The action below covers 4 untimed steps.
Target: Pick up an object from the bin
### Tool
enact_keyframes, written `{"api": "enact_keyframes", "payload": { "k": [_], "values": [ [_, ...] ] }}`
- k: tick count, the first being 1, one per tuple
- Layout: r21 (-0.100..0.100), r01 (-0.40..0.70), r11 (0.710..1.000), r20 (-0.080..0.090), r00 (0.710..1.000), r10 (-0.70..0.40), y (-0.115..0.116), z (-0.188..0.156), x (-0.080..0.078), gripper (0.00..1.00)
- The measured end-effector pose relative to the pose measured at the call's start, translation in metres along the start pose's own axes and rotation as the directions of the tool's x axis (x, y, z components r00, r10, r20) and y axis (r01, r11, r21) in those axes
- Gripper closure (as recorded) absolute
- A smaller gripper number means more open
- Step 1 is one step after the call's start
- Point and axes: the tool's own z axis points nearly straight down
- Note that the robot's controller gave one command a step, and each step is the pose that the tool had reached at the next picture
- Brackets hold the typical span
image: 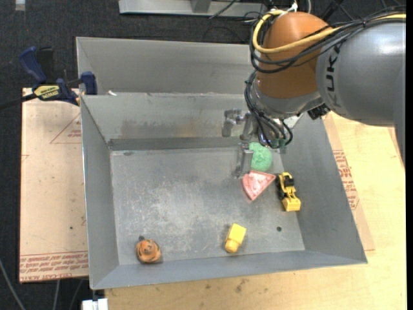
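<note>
A grey metal bin [174, 192] holds a few small things, loosely scattered. The arm reaches in from the right, and its gripper [245, 163] hangs low over the right half of the bin floor, close to the back wall. From this angle I cannot tell whether the gripper is spread or pressed together.

Just beside the gripper, on its right, lies a soft-looking green lump [262, 157], partly hidden under the wrist's cables. A pink wedge-shaped piece with a triangular outline [257, 185] lies directly in front of the lump and seems to touch it. To the right of the wedge is a small yellow and black toy vehicle [288, 191].

Well apart from these, near the front wall, lie a small yellow block [235, 237] and, towards the left front corner, a rounded orange-brown object [148, 250].
</note>
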Motion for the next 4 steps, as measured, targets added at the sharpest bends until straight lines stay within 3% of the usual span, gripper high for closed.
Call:
{"api": "enact_keyframes", "payload": {
  "k": [1,2,3,4],
  "values": [
    [0.0,-0.001,1.0,0.007,1.0,0.001,0.0,-0.005,-0.001,0.0],
    [0.0,-0.018,1.0,0.009,1.0,0.018,0.019,0.01,-0.005,0.0],
    [0.0,0.111,0.994,0.006,0.994,-0.111,0.022,0.015,0.007,0.0],
    [0.0,0.016,1.0,0.009,1.0,-0.016,0.028,0.029,0.008,0.0]
  ]
}}
